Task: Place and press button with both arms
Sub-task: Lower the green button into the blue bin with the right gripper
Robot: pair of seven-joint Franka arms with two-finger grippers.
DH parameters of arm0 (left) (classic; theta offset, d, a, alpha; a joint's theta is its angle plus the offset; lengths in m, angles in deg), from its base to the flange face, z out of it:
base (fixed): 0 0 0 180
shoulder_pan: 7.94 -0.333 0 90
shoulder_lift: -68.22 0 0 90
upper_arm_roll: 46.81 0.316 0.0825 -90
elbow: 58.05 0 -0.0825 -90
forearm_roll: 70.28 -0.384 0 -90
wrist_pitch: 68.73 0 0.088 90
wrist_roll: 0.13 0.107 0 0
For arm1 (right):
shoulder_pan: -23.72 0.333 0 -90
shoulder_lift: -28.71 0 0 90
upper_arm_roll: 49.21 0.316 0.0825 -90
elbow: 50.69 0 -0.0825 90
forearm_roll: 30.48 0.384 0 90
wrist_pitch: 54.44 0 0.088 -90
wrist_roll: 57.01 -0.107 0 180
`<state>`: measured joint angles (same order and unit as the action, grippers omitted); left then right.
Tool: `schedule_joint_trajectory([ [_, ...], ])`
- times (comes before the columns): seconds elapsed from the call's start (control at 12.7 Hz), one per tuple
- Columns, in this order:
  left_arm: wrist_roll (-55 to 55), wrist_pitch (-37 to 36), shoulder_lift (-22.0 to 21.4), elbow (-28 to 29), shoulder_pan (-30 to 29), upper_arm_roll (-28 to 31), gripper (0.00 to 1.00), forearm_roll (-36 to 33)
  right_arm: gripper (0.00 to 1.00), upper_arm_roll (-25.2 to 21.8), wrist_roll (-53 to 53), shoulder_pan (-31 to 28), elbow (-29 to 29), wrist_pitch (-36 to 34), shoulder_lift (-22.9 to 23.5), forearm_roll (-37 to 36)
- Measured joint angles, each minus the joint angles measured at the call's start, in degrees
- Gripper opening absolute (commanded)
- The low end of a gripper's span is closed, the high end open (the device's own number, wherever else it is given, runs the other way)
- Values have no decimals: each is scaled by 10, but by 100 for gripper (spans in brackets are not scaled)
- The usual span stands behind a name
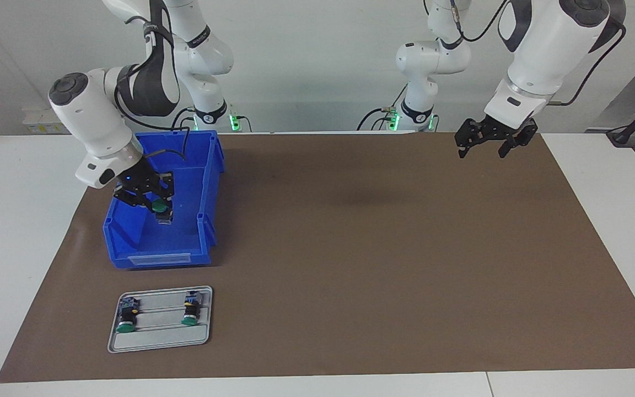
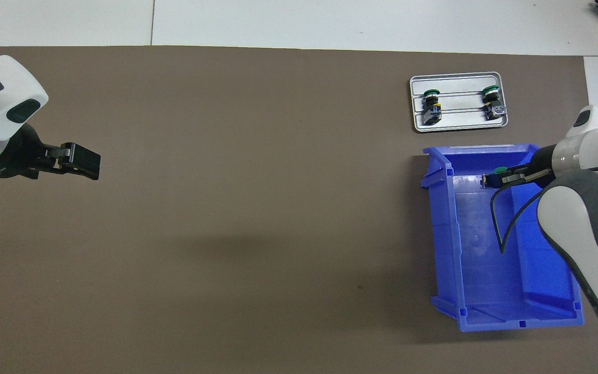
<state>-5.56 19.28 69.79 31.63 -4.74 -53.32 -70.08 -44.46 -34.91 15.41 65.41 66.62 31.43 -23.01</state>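
Facing view: a brown mat (image 1: pixel 350 248) covers the table. A blue bin (image 1: pixel 207 182) sits on it toward the right arm's end, and a grey tray (image 1: pixel 157 339) lies farther from the robots than the bin, close to it. Two buttons (image 1: pixel 127 317) lie on their sides in the tray, one beside the other, green caps pointing away from the robots. The right gripper (image 1: pixel 159 212) is over the bin, pinching a third button (image 1: pixel 159 206) with its green cap showing between the fingers. The left gripper (image 1: pixel 483 149) hangs over the mat at the left arm's end, fingers spread, holding nothing; that arm waits.

Overhead view: the right gripper (image 2: pixel 504 178) hovers over the bin (image 2: pixel 444 249) at the end nearest the tray (image 2: pixel 418 124), with the held button (image 2: pixel 493 175) at its tip. The tray's two buttons (image 2: pixel 431 101) sit against its rails. The left gripper (image 2: pixel 83 161) is over bare mat (image 2: pixel 252 208).
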Motion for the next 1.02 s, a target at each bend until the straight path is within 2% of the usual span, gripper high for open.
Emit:
schedule_joint_trajectory([
  [0.47,0,0,0,0,0,0,100,0,0,0,107,-19,20,81,77,49],
  [0.55,0,0,0,0,0,0,100,0,4,0,109,-20,23,96,85,49],
  [0.63,0,0,0,0,0,0,100,0,53,0,109,-19,25,101,86,49],
  [0.71,0,0,0,0,0,0,100,0,73,1,109,-19,25,103,85,49],
  [0.79,0,0,0,0,0,0,100,0,88,1,108,-19,26,105,86,50],
  [0.86,0,0,0,0,0,0,100,0,93,2,101,-18,27,107,87,50],
  [1.02,0,0,0,0,0,0,100,0,96,5,60,-17,26,108,84,50],
])
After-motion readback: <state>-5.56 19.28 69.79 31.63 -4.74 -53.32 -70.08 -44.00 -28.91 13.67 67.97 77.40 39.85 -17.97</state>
